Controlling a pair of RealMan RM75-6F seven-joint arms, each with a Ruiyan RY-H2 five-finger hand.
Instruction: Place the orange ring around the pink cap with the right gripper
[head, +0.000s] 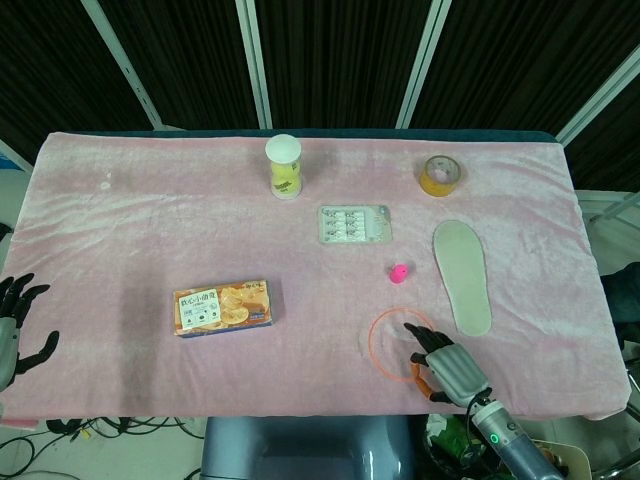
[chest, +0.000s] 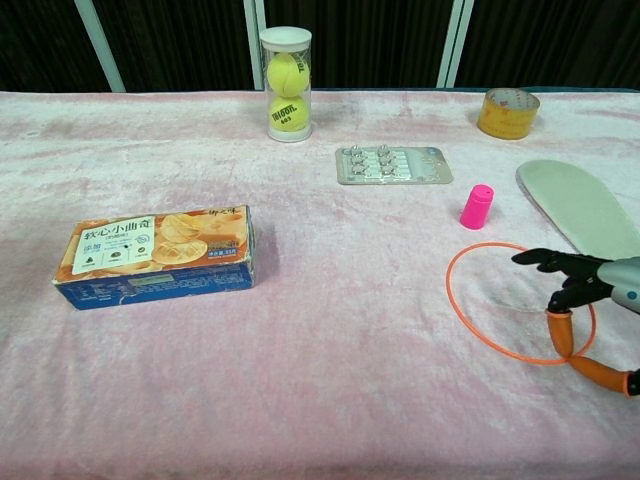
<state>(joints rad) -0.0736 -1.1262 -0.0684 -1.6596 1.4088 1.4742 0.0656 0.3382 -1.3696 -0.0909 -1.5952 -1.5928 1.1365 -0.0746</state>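
Note:
The thin orange ring (head: 370, 345) (chest: 450, 300) sits at the table's near right, and my right hand (head: 447, 368) (chest: 592, 296) pinches its near right edge between the thumb and a finger. Its other fingers (chest: 545, 260) reach out flat over the ring's inside. In the chest view the ring looks slightly raised and tilted off the pink cloth. The small pink cap (head: 398, 272) (chest: 477, 206) stands upright just beyond the ring's far edge, outside it. My left hand (head: 15, 330) hangs open off the table's near left edge, holding nothing.
A grey shoe insole (head: 462, 275) (chest: 580, 205) lies right of the cap and ring. A blister pack (head: 353, 223), a tape roll (head: 441, 175) and a tennis ball tube (head: 284, 165) are further back. A biscuit box (head: 223, 307) lies at the near left.

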